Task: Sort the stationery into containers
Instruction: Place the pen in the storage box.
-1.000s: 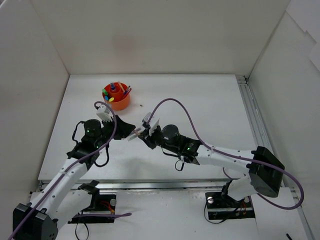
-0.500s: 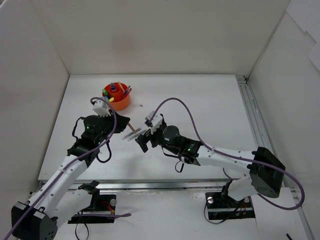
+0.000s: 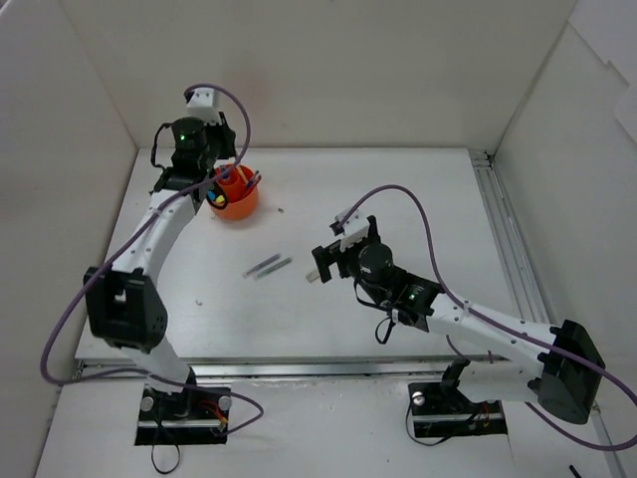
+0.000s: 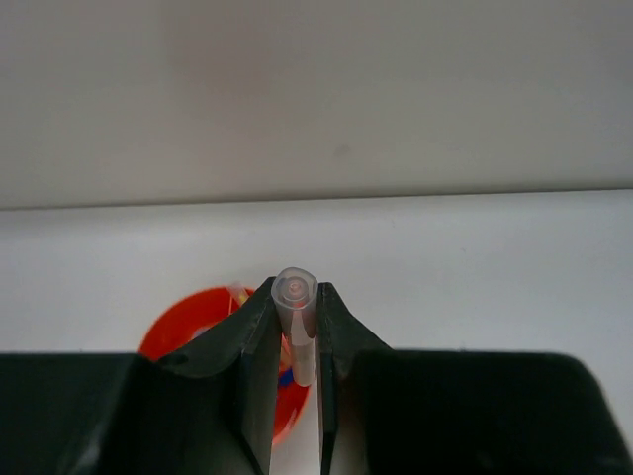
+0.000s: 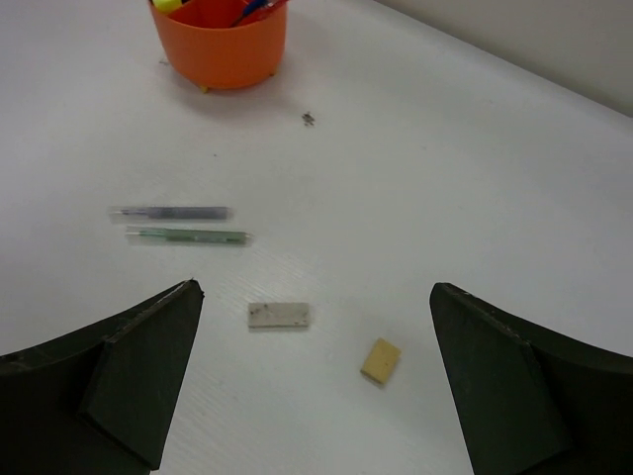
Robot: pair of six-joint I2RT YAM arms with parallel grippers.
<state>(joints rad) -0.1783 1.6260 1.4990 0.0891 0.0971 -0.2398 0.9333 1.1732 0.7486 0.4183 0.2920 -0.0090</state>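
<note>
My left claw [image 4: 297,297] is pinched narrow on a clear tube [image 4: 296,287], seen end-on between the fingers; it hangs just above the orange organizer [image 3: 237,202], which sits at the far left of the table [image 3: 428,209] with coloured pens and caps standing in it; my right claw [image 5: 316,289] is spread wide and holds nothing, high over the middle of the table; below it lie a grey pen [image 5: 170,212] and a green pen [image 5: 188,236], side by side and parallel, nearly touching; nearer me are a grey eraser [image 5: 279,315] and a beige eraser [image 5: 381,359], near each other but apart.
</note>
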